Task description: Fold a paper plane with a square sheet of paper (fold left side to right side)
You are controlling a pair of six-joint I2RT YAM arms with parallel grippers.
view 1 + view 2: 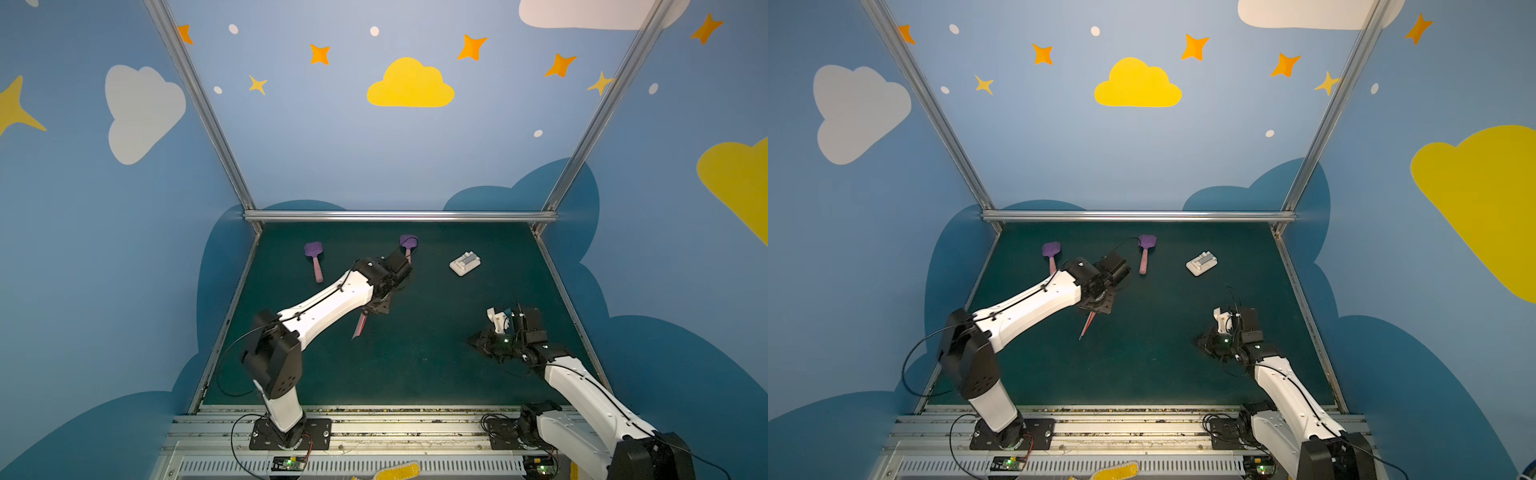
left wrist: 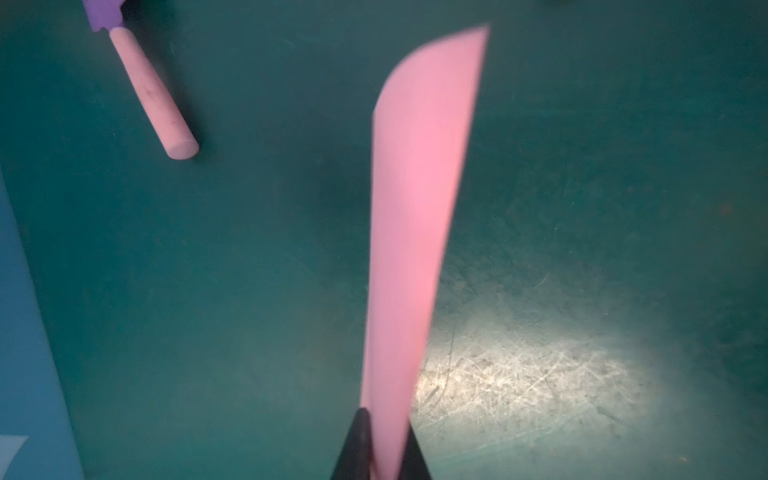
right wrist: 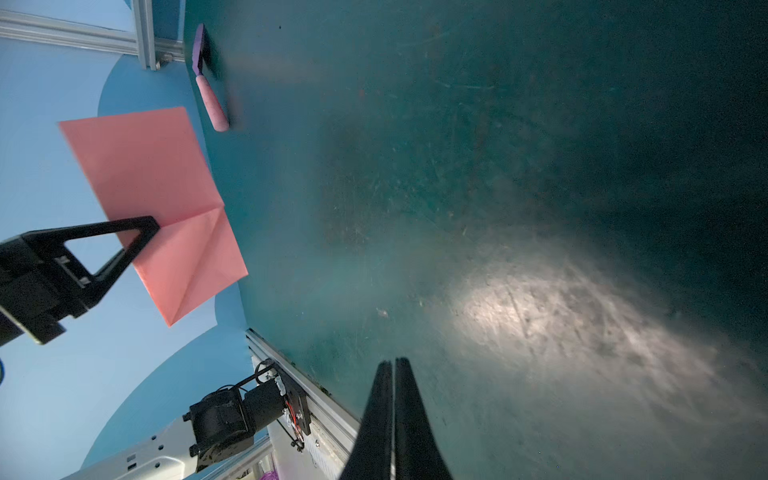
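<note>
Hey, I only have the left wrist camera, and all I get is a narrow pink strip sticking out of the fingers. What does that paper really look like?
Observer: The right wrist view shows the pink paper face-on: a broad sheet with creases running to a point at one end.
Operator: Is it lying on the table?
Observer: No, the left gripper pinches it in the air, clear of the table.
Operator: Where is the right gripper?
Observer: In both top views it sits low on the right side, shut and empty, away from the paper.
</note>
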